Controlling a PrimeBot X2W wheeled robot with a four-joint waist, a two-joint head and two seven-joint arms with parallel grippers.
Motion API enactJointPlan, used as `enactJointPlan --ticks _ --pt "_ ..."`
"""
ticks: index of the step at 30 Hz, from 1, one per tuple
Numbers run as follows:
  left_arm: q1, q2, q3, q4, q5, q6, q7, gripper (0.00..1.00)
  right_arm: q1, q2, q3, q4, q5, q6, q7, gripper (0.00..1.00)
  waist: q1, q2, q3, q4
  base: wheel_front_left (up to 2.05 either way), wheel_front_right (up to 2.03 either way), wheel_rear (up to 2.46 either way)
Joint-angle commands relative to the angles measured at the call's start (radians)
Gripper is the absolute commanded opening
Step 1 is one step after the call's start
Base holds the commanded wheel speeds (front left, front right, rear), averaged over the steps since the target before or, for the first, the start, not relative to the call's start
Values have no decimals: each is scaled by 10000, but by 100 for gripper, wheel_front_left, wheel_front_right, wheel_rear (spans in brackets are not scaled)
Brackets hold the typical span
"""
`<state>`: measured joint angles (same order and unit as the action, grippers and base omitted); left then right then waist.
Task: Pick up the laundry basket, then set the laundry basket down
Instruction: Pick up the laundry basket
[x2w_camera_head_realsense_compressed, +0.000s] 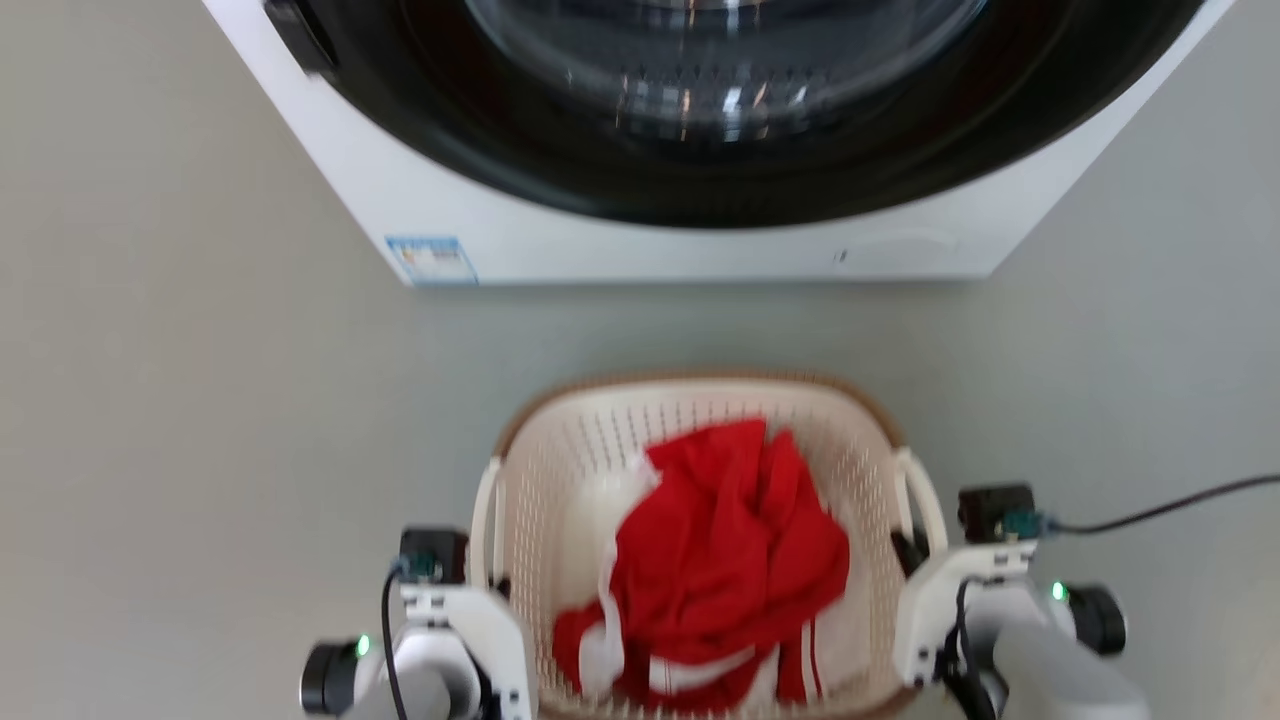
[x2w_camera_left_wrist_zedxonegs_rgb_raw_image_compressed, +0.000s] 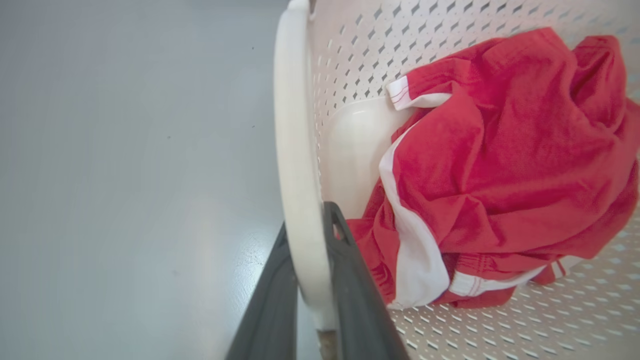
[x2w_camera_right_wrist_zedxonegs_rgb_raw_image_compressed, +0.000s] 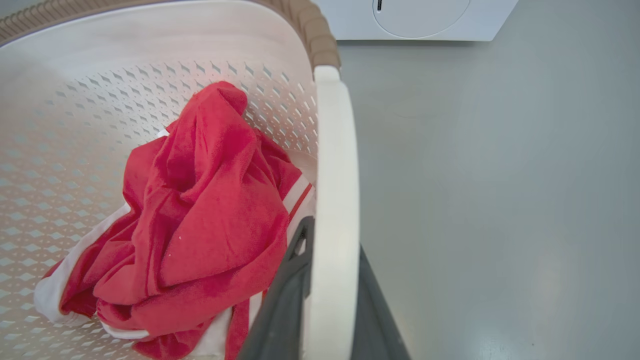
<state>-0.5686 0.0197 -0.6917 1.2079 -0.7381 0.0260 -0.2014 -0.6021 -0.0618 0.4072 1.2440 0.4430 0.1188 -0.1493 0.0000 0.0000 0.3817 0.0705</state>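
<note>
Bright, even light fills the head view, yet the whole picture is smeared by blur, so the washing machine (x2w_camera_head_realsense_compressed: 700, 245), the laundry basket (x2w_camera_head_realsense_compressed: 560, 440) and the red garment (x2w_camera_head_realsense_compressed: 730, 560) have fuzzy edges. White glints streak the glass door (x2w_camera_head_realsense_compressed: 720, 70), and only a thin shadow lies on the floor (x2w_camera_head_realsense_compressed: 200, 400) under the machine. Both wrist views are sharper and just as bright, with a pale sheen on the floor low in each and wide-angle bending of the basket's handles; the left gripper (x2w_camera_left_wrist_zedxonegs_rgb_raw_image_compressed: 306, 220) and the right gripper (x2w_camera_right_wrist_zedxonegs_rgb_raw_image_compressed: 332, 237), nearest the lens, look slightly soft.
</note>
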Motion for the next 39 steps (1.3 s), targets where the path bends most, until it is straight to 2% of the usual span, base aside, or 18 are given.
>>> enactJointPlan --ticks 1,22,39 --pt "211 306 78 -20 -115 73 -72 0 579 116 530 -165 210 119 159 0 0 0 -961 -120 0 0 0" --pt "1979 306 -1048 289 -888 121 679 0 2424 116 2475 -182 2386 119 993 0 0 0 -3652 -112 0 0 0" --pt "2103 306 -1489 392 -1169 184 583 0 2511 116 3431 -15 3358 119 922 0 0 0 -4104 -143 0 0 0"
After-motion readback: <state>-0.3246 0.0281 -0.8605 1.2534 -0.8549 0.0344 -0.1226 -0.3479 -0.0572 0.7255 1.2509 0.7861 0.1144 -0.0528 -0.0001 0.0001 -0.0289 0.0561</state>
